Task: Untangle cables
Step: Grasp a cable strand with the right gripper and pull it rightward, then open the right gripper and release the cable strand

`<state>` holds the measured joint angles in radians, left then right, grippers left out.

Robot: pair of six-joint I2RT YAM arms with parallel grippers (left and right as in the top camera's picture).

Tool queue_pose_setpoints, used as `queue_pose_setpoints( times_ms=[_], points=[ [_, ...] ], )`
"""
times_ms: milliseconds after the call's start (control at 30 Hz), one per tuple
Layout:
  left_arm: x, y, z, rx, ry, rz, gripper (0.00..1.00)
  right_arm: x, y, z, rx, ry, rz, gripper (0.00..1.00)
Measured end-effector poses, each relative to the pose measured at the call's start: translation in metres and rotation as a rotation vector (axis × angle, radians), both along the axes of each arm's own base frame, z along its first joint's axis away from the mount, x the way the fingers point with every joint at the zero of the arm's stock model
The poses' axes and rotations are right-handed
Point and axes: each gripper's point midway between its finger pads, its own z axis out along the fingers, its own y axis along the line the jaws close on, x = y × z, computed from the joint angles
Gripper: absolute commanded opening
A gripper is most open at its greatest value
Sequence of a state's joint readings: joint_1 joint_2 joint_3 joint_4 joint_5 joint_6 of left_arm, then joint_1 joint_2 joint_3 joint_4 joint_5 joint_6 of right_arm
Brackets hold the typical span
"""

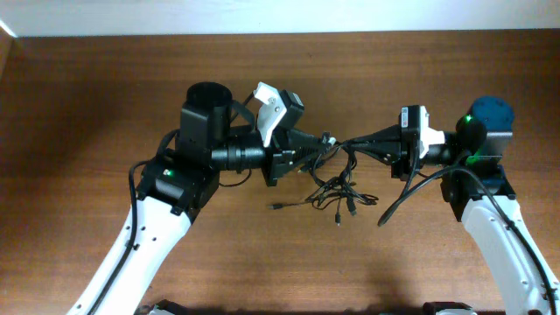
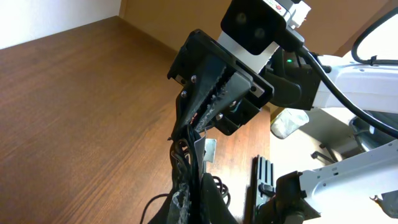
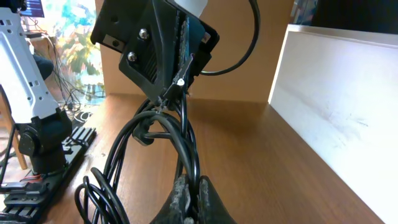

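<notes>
The cables (image 1: 337,185) are a bunch of thin black cords held above the table's middle, between my two grippers. Loops and small plug ends hang down and spread toward the front. My left gripper (image 1: 325,140) is shut on the bunch from the left; in the left wrist view its jaws (image 2: 194,200) pinch several strands (image 2: 186,149). My right gripper (image 1: 354,142) is shut on the same bunch from the right; in the right wrist view its jaws (image 3: 191,194) clamp looped cords (image 3: 180,137). The two grippers' fingertips are almost touching.
The brown wooden table (image 1: 105,96) runs to a white wall at the back. The left arm's black wrist (image 1: 208,96) and the right arm's blue-topped wrist are just behind the grippers. A white board (image 3: 336,93) shows beside the table in the right wrist view.
</notes>
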<state>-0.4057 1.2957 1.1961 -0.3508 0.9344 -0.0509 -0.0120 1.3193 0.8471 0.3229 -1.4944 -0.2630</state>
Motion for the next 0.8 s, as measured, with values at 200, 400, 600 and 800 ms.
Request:
queue_pose_setpoints(
  times_ms=[200, 400, 600, 800],
  points=[
    [0.007, 0.006, -0.016, 0.062, 0.048, 0.074, 0.0, -0.003, 0.0, 0.0, 0.002, 0.001, 0.015, 0.04],
    [0.027, 0.012, -0.057, 0.175, 0.142, 0.171, 0.0, -0.003, 0.0, 0.0, 0.003, 0.003, 0.015, 0.04],
    [0.035, 0.01, -0.081, 0.211, 0.2, 0.173, 0.0, 0.003, 0.0, 0.01, 0.008, -0.001, -0.013, 0.04],
    [0.035, 0.01, -0.082, 0.215, 0.203, 0.176, 0.0, 0.009, -0.001, 0.023, 0.031, 0.051, -0.05, 0.04]
  ],
)
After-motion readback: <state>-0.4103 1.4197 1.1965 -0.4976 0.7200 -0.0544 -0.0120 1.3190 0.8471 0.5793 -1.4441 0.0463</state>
